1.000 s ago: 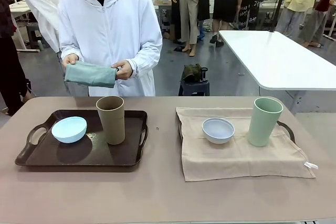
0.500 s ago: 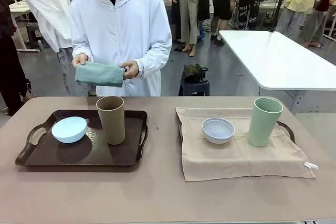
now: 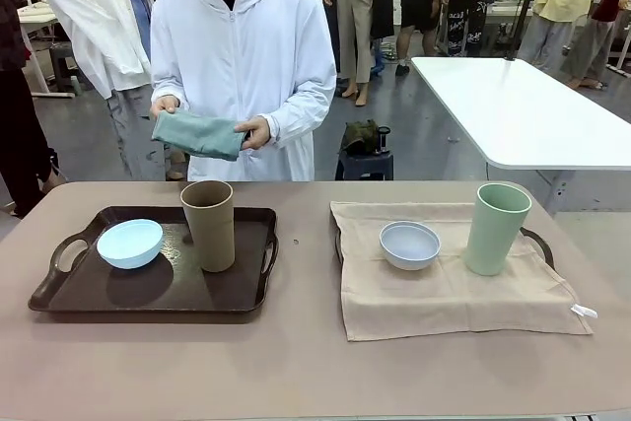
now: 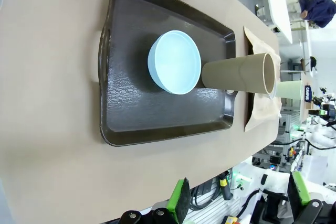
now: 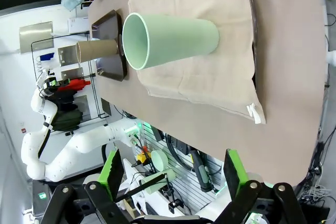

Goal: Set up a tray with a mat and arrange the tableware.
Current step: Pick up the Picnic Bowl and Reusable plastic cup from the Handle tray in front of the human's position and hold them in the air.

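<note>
Beyond the table, cloth in hands

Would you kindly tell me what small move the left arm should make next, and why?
Probably lower the open left gripper toward the tan tumbler to lift it off: the dark tray has no mat, and the person holds a folded green cloth.
</note>
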Motion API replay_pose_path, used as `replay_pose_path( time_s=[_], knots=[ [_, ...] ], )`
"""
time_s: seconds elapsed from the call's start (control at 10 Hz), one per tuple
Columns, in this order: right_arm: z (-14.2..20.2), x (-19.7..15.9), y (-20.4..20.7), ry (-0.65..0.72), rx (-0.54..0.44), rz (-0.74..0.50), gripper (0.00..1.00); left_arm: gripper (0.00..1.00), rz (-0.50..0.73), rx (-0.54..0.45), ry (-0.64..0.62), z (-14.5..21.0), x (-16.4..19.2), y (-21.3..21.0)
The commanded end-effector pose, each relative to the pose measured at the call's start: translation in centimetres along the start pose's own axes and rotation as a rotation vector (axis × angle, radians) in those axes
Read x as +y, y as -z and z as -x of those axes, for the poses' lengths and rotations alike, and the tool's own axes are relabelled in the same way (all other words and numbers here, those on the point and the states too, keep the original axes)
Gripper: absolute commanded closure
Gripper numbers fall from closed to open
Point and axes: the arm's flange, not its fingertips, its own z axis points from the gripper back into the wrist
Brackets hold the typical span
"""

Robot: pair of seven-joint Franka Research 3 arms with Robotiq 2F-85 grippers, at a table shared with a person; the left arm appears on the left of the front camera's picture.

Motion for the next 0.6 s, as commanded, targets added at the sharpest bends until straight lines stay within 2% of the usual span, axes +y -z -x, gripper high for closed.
replay_pose_path(
  time_s=[0.0,0.5],
  knots=[
    [-0.08,-0.15,-0.25,-0.008,0.006,-0.006,0.0,0.0,0.004,-0.001,-0.013,0.01,-0.03,-0.12],
    [-0.08,-0.15,-0.25,-0.008,0.006,-0.006,0.0,0.0,0.004,-0.001,-0.013,0.01,-0.03,-0.12]
  ],
)
